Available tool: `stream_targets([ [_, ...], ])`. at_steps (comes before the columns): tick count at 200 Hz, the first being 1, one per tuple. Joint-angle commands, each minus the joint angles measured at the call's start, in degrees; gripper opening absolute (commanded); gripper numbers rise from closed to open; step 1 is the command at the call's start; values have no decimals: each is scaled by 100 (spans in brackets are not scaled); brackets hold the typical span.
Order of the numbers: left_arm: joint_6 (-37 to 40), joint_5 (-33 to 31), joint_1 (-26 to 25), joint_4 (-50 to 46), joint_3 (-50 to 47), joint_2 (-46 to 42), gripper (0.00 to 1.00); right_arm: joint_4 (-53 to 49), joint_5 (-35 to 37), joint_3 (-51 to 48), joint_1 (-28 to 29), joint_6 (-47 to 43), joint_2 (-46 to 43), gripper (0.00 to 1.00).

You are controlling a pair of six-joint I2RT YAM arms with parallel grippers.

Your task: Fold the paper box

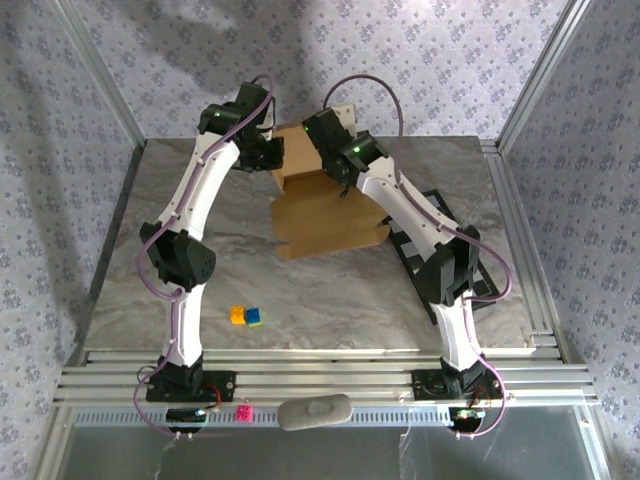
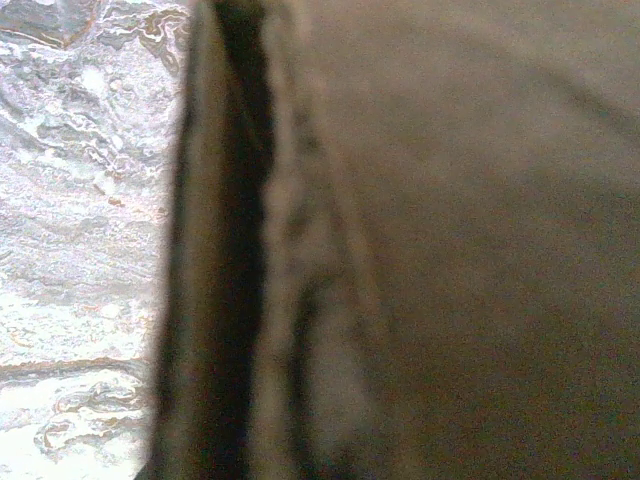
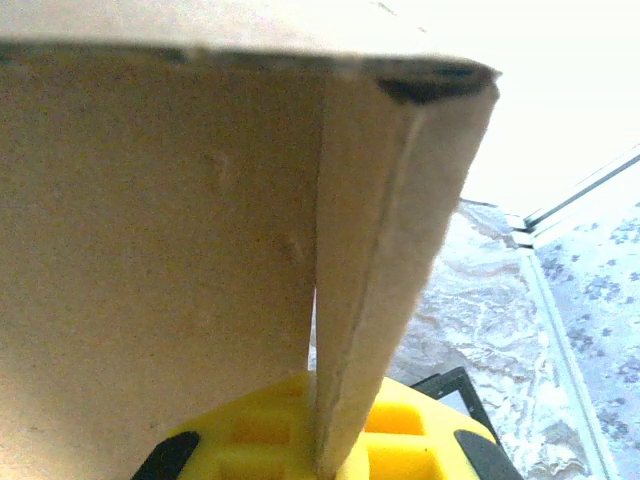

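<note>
Box point(image 1: 325, 215) position: held up off the bench point(image 1: 330, 290), toward 12 o'clock from centre in the top view, partly formed, with the far portion raised and the near panel extending toward 6 o'clock. Left gripper point(image 1: 272, 158) sits at the box's 11 o'clock corner with jaws closed. Its wrist view is blurred card at close range, so I cannot tell whether any card is pinched. Right gripper point(image 3: 320, 445) is near the 12 o'clock edge, closed on a thin upright flap point(image 3: 365, 300) whose edge runs down between the yellow fingers point(image 3: 240, 440). Judgement: step in hand is standing up and tucking a wall at the far end. To do it well, bend along the pre-cut crease rather than across the panel, and grip close to that crease. Brace the 11 o'clock side so the box does not slide, and move slowly, since thin card may buckle or slip free. Markings: card is plain tan, no print, brand or label readable anywhere.
</note>
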Motion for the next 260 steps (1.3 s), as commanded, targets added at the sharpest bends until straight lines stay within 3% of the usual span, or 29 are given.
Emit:
stream_targets([
  [1,21,-7,-21,-269,207,-64,0,-231,-308,191,-203,94,-226,0],
  [25,21,-2,-25,-277,231,-57,0,-249,-344,187,-249,133,-255,0],
  [91,82,58,-37,-313,249,-50,0,-114,-396,367,-406,50,-142,14],
  [188,109,76,-40,-330,253,-14,0,65,-1171,634,-743,14,-33,27],
  [260,126,107,-42,-348,287,41,0,102,-1161,842,-823,-34,115,26],
])
